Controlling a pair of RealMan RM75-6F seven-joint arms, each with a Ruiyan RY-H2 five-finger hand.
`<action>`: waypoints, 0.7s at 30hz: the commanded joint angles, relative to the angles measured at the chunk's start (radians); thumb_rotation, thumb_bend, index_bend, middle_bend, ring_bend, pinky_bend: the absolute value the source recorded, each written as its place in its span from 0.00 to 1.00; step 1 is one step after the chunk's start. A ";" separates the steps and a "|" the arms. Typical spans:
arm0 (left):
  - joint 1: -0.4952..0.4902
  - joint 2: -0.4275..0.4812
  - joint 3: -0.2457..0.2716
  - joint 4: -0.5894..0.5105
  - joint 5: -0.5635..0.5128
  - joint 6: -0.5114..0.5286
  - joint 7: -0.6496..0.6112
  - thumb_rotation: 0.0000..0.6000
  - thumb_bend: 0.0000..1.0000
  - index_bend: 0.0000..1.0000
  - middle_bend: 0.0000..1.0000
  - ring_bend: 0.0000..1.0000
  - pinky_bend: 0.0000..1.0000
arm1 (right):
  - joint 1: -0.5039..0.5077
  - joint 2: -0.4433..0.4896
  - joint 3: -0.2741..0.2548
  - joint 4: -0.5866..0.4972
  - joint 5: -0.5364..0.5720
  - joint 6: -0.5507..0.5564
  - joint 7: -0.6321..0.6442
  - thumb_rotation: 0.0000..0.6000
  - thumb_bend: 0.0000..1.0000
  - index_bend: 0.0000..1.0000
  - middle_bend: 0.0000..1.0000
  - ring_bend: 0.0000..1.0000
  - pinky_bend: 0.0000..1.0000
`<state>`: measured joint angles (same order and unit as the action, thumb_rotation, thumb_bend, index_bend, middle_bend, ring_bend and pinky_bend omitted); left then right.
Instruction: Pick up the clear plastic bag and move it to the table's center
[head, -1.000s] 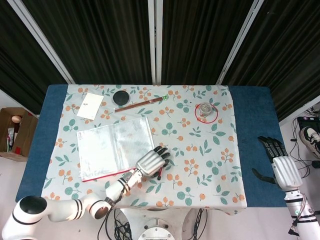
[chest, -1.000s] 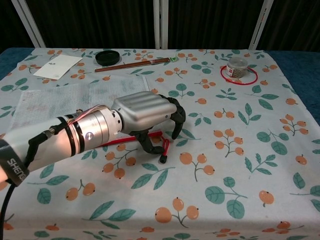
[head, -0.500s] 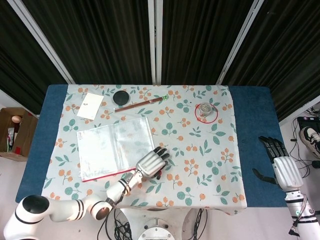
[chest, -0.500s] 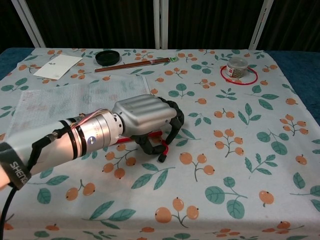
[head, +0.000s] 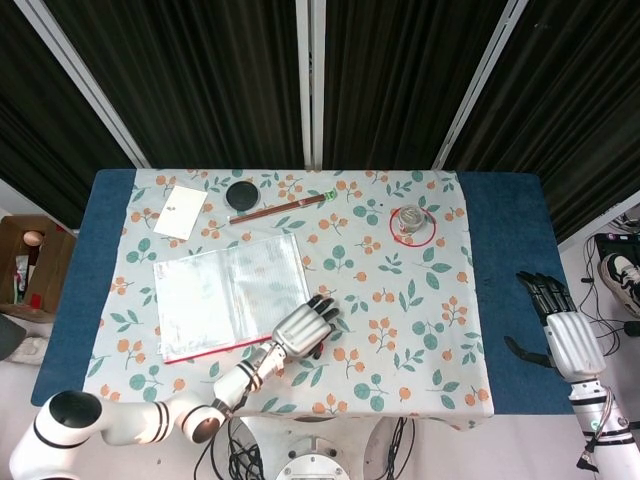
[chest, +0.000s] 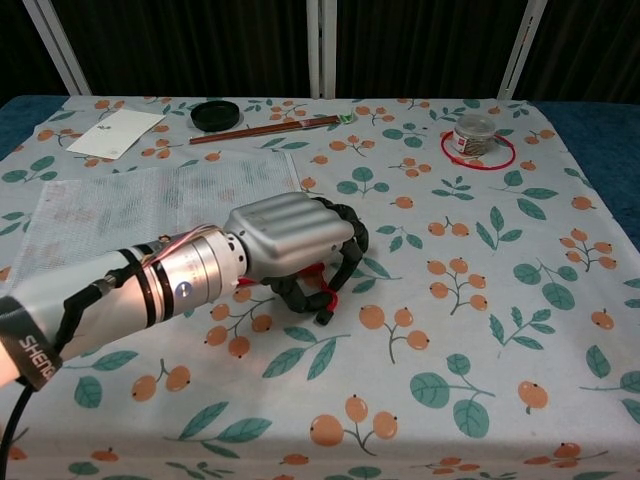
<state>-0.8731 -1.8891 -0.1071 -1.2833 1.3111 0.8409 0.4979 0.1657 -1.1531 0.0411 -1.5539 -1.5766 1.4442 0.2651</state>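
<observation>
Clear plastic bag: a flat, see-through rectangular pouch with a faint grid texture and a red strip along its near edge; the floral cloth shows dimly through it. It lies flat on the left half of the table, its near right corner under the left hand.

Bag's red edge: in the chest view a short stretch of red shows between the curled fingers, with a small dark tab at its end close to the cloth.

Left hand: palm down over the bag's near right corner, silver back uppermost. Its black fingers curl down and inward around the red strip, and the thumb comes up from below. It seems to pinch the strip, though the contact itself is partly hidden.

Right hand: off the table's right edge, over the blue margin, holding nothing, fingers straight and slightly apart.

Table covering: white cloth printed with orange berries and green leaves over a blue surface.

White card: far left corner, well apart from the bag.

Black round lid: beside the card, near the far edge.

Brown chopsticks: lying just beyond the bag's far edge.

Small jar: inside a red ring, on the far right of the cloth.
</observation>
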 joint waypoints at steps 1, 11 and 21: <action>0.018 0.003 0.001 -0.012 0.011 0.039 -0.018 1.00 0.38 0.63 0.20 0.10 0.15 | 0.001 -0.001 0.003 -0.002 -0.001 0.003 0.000 1.00 0.15 0.01 0.08 0.00 0.00; 0.162 0.025 0.018 -0.103 0.078 0.318 -0.077 1.00 0.38 0.64 0.21 0.10 0.15 | 0.049 0.035 0.028 -0.047 -0.042 -0.014 0.003 1.00 0.15 0.01 0.08 0.00 0.00; 0.332 0.019 -0.004 -0.216 0.150 0.645 -0.122 1.00 0.37 0.66 0.21 0.10 0.15 | 0.238 0.117 0.107 -0.204 -0.104 -0.179 -0.053 1.00 0.18 0.02 0.08 0.00 0.00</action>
<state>-0.5870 -1.8693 -0.1004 -1.4583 1.4374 1.4274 0.3908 0.3504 -1.0590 0.1204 -1.7139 -1.6650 1.3180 0.2302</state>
